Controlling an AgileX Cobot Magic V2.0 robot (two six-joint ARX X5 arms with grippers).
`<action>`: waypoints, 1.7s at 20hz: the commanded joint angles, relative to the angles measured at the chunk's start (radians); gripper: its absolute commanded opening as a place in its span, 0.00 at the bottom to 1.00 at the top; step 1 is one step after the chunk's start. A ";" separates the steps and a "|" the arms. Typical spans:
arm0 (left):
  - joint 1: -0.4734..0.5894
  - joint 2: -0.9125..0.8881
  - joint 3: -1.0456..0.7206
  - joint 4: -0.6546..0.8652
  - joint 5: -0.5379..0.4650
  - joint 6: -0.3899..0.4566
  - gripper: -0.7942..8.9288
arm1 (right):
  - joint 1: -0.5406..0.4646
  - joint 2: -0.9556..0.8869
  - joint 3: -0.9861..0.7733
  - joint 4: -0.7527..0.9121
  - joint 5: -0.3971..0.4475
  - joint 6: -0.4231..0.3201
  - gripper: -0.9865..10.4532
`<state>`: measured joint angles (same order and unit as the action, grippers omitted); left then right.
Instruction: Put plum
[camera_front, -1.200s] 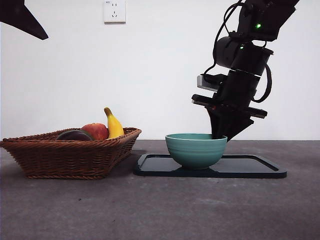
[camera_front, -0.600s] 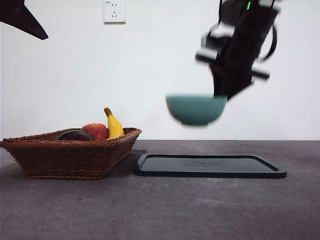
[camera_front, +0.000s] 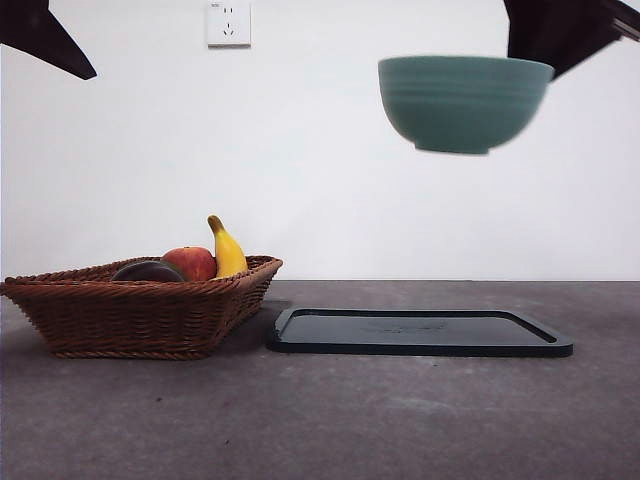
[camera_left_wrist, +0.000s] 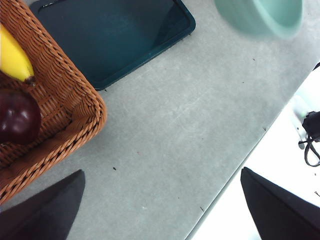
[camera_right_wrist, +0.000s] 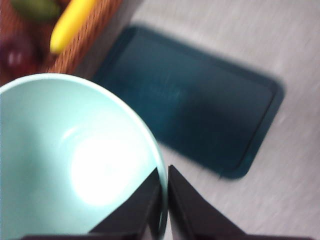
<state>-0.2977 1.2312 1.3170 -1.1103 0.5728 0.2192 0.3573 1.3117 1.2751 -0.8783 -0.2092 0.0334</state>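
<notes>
The plum (camera_front: 148, 271) is a dark glossy fruit lying in the wicker basket (camera_front: 140, 320) beside a red apple (camera_front: 192, 262) and a banana (camera_front: 227, 250). From the left wrist it shows as a maroon ball (camera_left_wrist: 17, 117) inside the basket, near the banana (camera_left_wrist: 12, 57). My left gripper (camera_left_wrist: 162, 172) hangs open high above the table beside the basket, a black tip (camera_front: 45, 35) in the front view. High at the right, my right gripper (camera_right_wrist: 164, 172) is shut on the rim of a teal bowl (camera_right_wrist: 75, 160), held in the air (camera_front: 462, 102). The plum (camera_right_wrist: 17, 55) shows blurred in that view.
A dark tray (camera_front: 420, 332) lies on the grey table right of the basket, with nothing on it. A green fruit (camera_right_wrist: 35, 7) lies in the basket's far part. The table's edge (camera_left_wrist: 240, 165) runs close to the left gripper. A wall socket (camera_front: 229, 22) sits on the white wall.
The right gripper has lifted the teal bowl off the tray and carried it up and to the right. Basket, fruit and left arm have not moved.
</notes>
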 joint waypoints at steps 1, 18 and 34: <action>-0.004 0.003 0.015 0.006 0.004 0.007 0.59 | 0.037 -0.017 -0.063 0.036 -0.007 0.010 0.09; -0.004 0.003 0.015 0.006 0.004 0.004 0.59 | 0.184 0.056 -0.491 0.422 0.000 0.107 0.09; -0.004 0.003 0.015 0.008 0.004 0.004 0.59 | 0.226 0.111 -0.508 0.444 0.023 0.122 0.27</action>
<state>-0.2977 1.2308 1.3170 -1.1091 0.5728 0.2192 0.5751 1.4063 0.7624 -0.4370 -0.1864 0.1402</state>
